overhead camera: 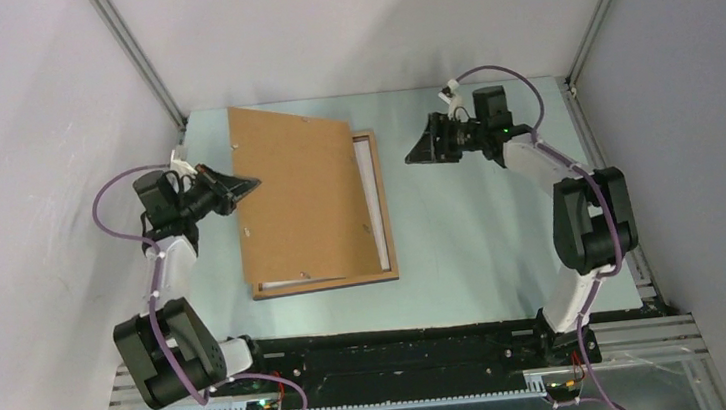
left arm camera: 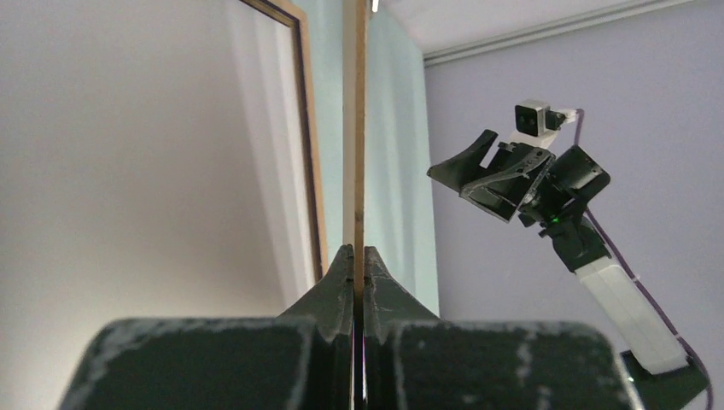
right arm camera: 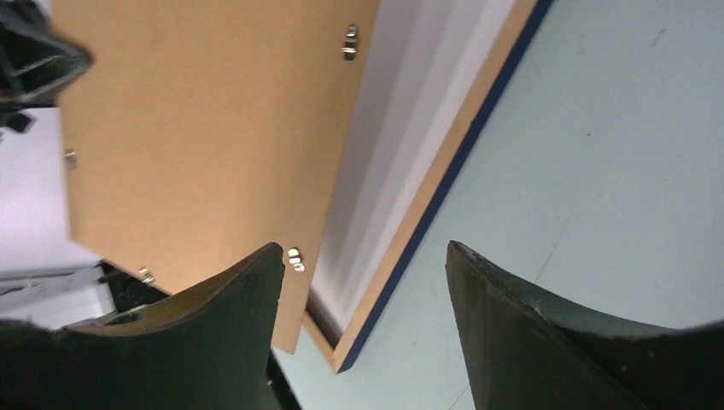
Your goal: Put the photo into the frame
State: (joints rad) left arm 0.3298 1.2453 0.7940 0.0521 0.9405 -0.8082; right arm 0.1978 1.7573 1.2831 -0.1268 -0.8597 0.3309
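Note:
The frame (overhead camera: 388, 225) lies flat on the table, wood-brown face up, its outer edge dark blue (right arm camera: 465, 158). Inside it shows a white strip, the photo (overhead camera: 368, 179) with its plain side up (right arm camera: 410, 128). A solid brown backing board (overhead camera: 298, 201) covers most of both, tilted and skewed. My left gripper (overhead camera: 251, 184) is shut on the board's left edge, which the left wrist view shows edge-on (left arm camera: 359, 128) between the closed fingers (left arm camera: 359, 252). My right gripper (overhead camera: 414, 152) hangs open and empty above the table, just right of the frame's far end (right arm camera: 364, 248).
Small metal clips (right arm camera: 350, 38) sit on the backing board. Pale green table (overhead camera: 482, 234) stretches to the right of the frame. Grey walls close in the left, back and right sides. My right arm (left arm camera: 589, 248) shows in the left wrist view.

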